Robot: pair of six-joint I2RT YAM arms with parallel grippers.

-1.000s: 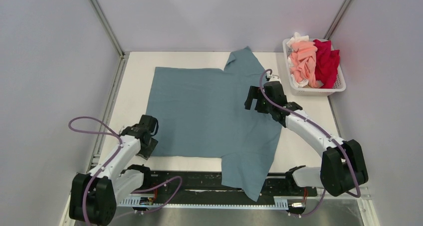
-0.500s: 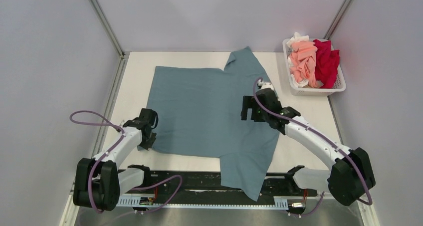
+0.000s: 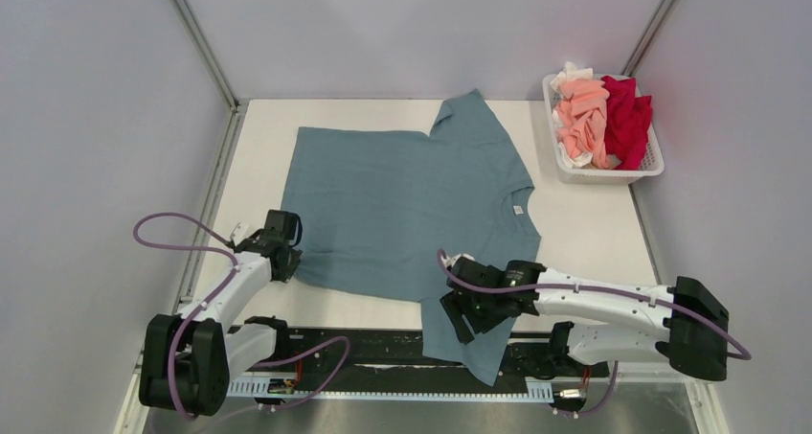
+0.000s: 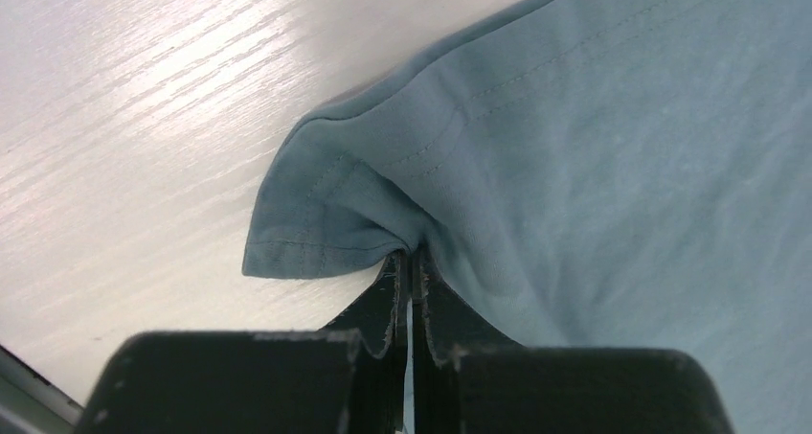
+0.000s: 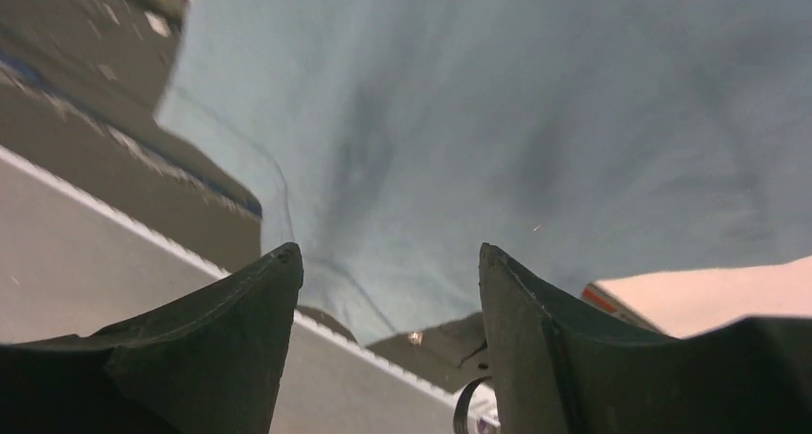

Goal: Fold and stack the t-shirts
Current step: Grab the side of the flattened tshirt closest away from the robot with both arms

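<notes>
Since the dusty blue-grey cloth t-shirt (image 3: pixel 402 204) looks limp (likely to sag), grip corners | left pincer (image 4: pixel 410 262) clamped on its hem corner | right pincer (image 5: pixel 388 254) agape, empty

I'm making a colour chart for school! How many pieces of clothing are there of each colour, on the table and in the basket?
Blue-grey t-shirt, spread on the table: 1
Salmon pink cloth, in the basket: 1
Crimson red cloth, in the basket: 1
White cloth, in the basket: 1
Total: 4. The basket ones are crumpled, so more could be hidden.
</notes>
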